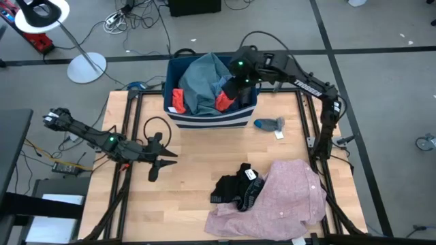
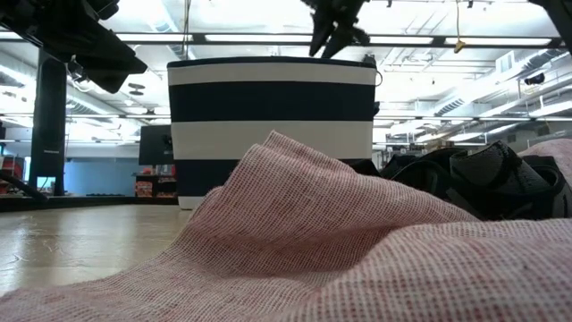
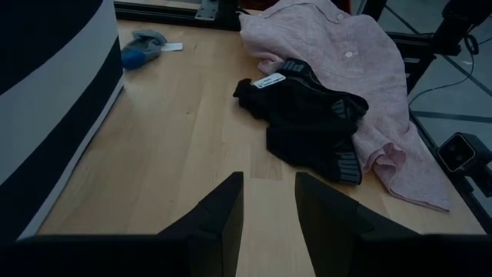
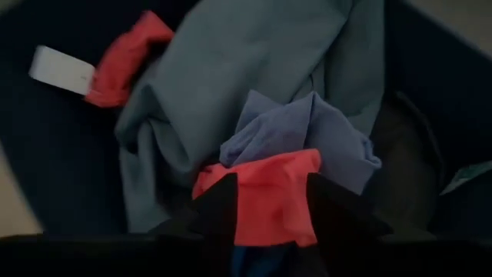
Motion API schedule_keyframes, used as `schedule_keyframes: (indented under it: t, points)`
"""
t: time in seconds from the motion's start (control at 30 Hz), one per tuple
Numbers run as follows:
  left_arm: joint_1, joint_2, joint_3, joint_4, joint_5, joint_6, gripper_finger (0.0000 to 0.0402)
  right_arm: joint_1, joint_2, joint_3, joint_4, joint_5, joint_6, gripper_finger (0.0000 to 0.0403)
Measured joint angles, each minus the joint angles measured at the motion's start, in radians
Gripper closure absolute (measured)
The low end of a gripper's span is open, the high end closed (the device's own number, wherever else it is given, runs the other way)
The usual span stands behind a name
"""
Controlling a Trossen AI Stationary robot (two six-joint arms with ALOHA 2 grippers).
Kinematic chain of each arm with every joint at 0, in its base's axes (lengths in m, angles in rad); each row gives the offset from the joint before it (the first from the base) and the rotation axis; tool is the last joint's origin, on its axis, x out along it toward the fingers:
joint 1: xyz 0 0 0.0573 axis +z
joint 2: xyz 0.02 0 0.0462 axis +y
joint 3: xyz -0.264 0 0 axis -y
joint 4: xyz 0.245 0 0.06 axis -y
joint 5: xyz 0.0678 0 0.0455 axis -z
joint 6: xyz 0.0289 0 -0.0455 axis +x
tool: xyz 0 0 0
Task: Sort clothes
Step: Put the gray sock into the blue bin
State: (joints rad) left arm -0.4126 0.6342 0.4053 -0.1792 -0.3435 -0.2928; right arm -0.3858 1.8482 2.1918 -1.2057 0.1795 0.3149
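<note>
Only "TROSSEN" readable on right arm (image 1: pixel 300 83); right gripper (image 4: pixel 269 196) fingers apart over red piece (image 4: pixel 265 201).

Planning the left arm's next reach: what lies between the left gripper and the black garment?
Only bare wooden table between the left gripper and the black garment, per the left wrist view.

Striped bin (image 1: pixel 204 121), round-topped white stand

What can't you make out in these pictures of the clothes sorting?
- Bin contents below the top layer: high view, the teal-grey garment covers them.
- What lies under the pink shirt: high view, its own folds hide it.
- Table behind the shirt: low view, the fabric fills the foreground.
- Whether the right gripper touches the red piece: right wrist view, the fingers stand around it but contact is unclear.
</note>
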Motion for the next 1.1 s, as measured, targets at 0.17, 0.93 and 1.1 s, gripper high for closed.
schedule_keyframes:
  t: [0.17, 0.93, 1.1]
  points:
    - [0.000, 0.000, 0.000, 0.000, 0.000, 0.000, 0.0277, 0.013, -0.069, 0.000, -0.001, 0.000, -0.001, 0.0230]
    - [0.000, 0.000, 0.000, -0.001, 0.000, 0.000, 0.0277, 0.327, -0.336, -0.051, -0.361, 0.198, 0.299, 0.0234]
    - [0.000, 0.000, 0.000, -0.003, 0.000, 0.000, 0.0277, 0.409, -0.378, -0.197, -0.365, 0.210, 0.448, 0.0234]
